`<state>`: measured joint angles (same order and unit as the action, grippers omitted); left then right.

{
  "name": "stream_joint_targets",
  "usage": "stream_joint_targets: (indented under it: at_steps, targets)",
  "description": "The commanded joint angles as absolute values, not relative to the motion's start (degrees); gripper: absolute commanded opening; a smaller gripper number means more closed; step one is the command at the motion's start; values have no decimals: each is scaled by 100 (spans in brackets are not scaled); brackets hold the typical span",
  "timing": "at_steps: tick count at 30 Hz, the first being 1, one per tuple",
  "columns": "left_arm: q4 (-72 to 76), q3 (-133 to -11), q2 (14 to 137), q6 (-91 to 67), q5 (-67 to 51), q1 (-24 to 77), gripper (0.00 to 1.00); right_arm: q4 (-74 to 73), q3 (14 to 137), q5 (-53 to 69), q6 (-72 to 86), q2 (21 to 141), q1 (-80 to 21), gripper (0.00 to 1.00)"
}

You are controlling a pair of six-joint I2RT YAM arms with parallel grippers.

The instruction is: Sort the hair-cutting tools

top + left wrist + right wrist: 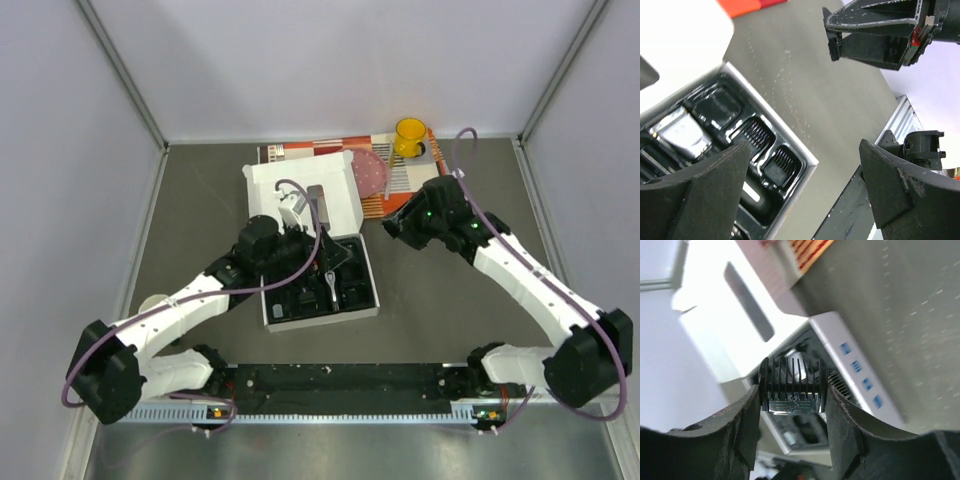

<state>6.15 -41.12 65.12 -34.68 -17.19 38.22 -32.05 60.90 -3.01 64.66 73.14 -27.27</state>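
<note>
A black guard comb [793, 387] is pinched teeth-up in my right gripper [793, 392], which is shut on it and hangs in the air just right of the box [397, 222]. The white box's black moulded tray [790, 187] holds the clipper's silver head [682, 132] and two guard combs [756, 135] in their pockets. My left gripper [805, 167] hovers over the tray [325, 262], open wide with nothing between its fingers [705, 187].
The box's white lid [305, 190] lies open behind the tray. A yellow cup [410, 137] stands on a printed mat [395, 175] at the back. Bare grey table [450, 300] lies right of the box, and the arms' black base rail [340, 380] runs along the near edge.
</note>
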Motion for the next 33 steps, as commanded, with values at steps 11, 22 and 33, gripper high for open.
stream_joint_targets:
  at_steps: [11,22,33]
  targets:
    - [2241,-5255,7198,-2866,-959,4658,81,-2848,6451,-298,8534,6188,-3559,25]
    - [2057,-5467,7365,-2751,-387,4808,55,-2813,6689,-316,8552,6144,-3674,25]
    - [2224,-5484,7471,-2760,-149,4852,51,-2786,6689,-466,8446,6187,-3867,23]
